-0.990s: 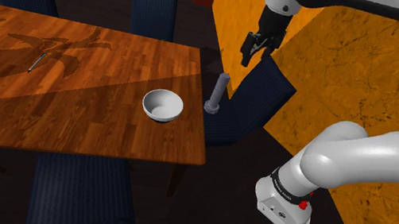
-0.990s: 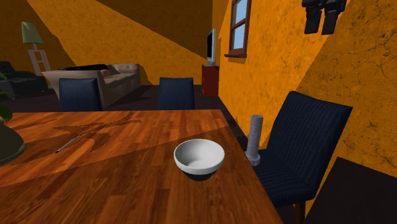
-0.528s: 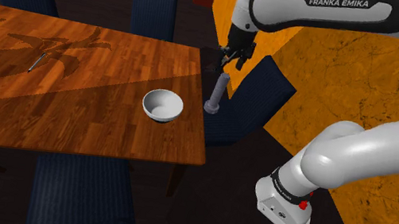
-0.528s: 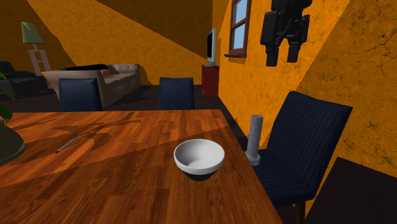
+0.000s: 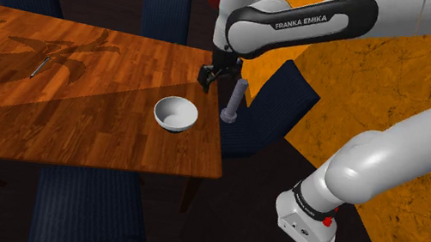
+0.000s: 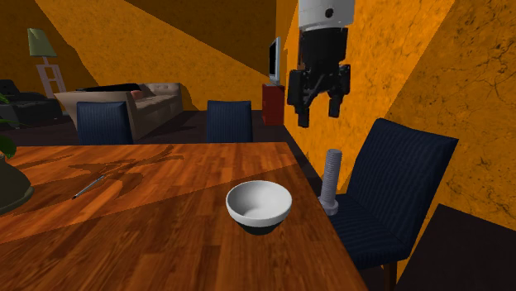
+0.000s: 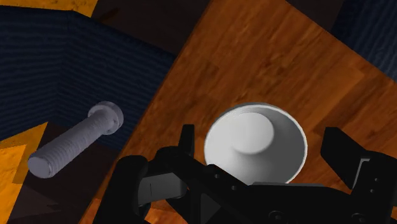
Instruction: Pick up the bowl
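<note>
Aligning: drop tool [image 5: 214, 76] down and left onto bowl [image 5: 176, 115] rim, one finger inside, one outside, then pinch the wall.
Bowl: white, upright, on surface [image 5: 75, 122], near its right edge.
Tool: spread, empty, above surface, just right of bowl.
Bolt [image 5: 234, 101]: grey, upright at surface's right edge; likely snag, keep clear.
Arm [image 5: 301, 21]: reads "FRANKA EMIKA"; base label [image 5: 308, 230] too small to read.
</note>
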`<state>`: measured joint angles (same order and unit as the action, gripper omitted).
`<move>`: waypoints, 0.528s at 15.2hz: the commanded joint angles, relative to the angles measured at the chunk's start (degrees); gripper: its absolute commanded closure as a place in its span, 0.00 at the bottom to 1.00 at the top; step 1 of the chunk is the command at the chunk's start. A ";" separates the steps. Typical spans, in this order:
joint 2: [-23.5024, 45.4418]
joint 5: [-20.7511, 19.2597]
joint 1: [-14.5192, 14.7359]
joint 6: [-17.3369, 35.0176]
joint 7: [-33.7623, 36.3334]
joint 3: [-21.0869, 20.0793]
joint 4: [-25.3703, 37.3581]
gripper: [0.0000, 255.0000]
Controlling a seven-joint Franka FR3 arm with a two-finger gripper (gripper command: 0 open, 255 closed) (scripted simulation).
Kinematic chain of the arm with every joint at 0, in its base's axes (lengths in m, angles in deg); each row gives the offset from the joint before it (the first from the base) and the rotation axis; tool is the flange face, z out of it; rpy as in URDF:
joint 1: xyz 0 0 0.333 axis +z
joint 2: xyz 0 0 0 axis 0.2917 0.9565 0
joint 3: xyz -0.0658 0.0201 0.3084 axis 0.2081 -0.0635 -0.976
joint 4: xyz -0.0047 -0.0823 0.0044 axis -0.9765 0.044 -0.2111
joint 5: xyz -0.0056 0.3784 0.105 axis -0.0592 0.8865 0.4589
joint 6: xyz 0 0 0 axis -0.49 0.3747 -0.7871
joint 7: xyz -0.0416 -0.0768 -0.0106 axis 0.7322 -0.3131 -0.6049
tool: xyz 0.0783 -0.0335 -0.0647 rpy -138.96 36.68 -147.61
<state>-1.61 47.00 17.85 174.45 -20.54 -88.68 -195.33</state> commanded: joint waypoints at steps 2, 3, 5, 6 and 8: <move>6.79 -2.09 -0.06 4.37 3.26 -1.48 2.24 0.00; 9.05 -2.96 -0.01 5.51 4.44 -1.90 3.22 0.00; 13.61 -4.91 0.22 7.55 6.89 -2.55 5.42 0.00; 15.92 -5.97 0.40 8.44 8.13 -2.78 6.64 0.00; 20.56 -8.19 0.97 9.97 10.61 -2.97 9.32 0.00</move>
<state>16.82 39.86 18.46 183.64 -11.35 -91.42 -187.18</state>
